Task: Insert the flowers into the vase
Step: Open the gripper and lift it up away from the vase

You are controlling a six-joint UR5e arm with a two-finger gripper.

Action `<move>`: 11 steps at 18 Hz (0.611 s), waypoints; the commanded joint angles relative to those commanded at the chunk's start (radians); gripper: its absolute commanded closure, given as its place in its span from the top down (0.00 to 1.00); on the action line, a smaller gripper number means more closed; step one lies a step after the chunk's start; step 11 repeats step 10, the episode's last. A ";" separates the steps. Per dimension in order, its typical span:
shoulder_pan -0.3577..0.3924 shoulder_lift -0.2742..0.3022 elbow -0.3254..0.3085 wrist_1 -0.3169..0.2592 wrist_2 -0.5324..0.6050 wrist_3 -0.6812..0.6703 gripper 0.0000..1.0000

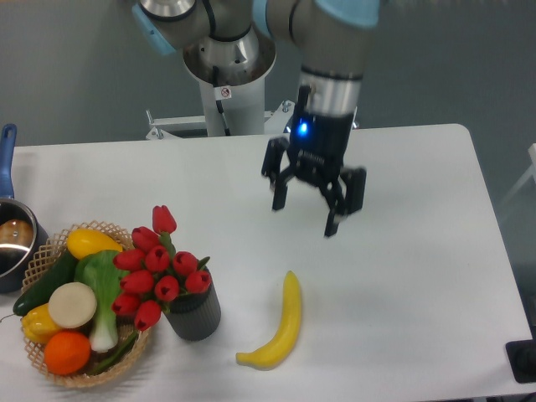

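Note:
The flowers [159, 268], a bunch of glossy red tulip buds with small green leaves, stand in the vase [195, 313], a short dark grey ribbed cylinder at the front left of the table. The bunch leans left over the basket's edge. My gripper [305, 216] hangs open and empty above the middle of the table, well to the right of and behind the vase. Its fingers [333, 219] point down and hold nothing.
A wicker basket [50, 249] of vegetables and fruit sits left of the vase, touching the flowers. A yellow banana [280, 327] lies right of the vase. A pot with a blue handle [10, 234] is at the far left edge. The robot base [228, 75] stands behind.

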 joint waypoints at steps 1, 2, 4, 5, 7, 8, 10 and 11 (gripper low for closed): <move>-0.005 0.003 0.002 -0.003 0.008 0.006 1.00; -0.008 0.005 0.009 -0.006 0.030 0.006 1.00; -0.011 0.015 0.012 -0.032 0.096 0.017 1.00; -0.011 0.018 0.017 -0.057 0.118 0.040 1.00; -0.008 0.034 0.018 -0.109 0.150 0.110 1.00; -0.005 0.038 0.020 -0.126 0.161 0.139 1.00; -0.003 0.045 0.017 -0.138 0.164 0.147 1.00; -0.003 0.045 0.017 -0.138 0.164 0.147 1.00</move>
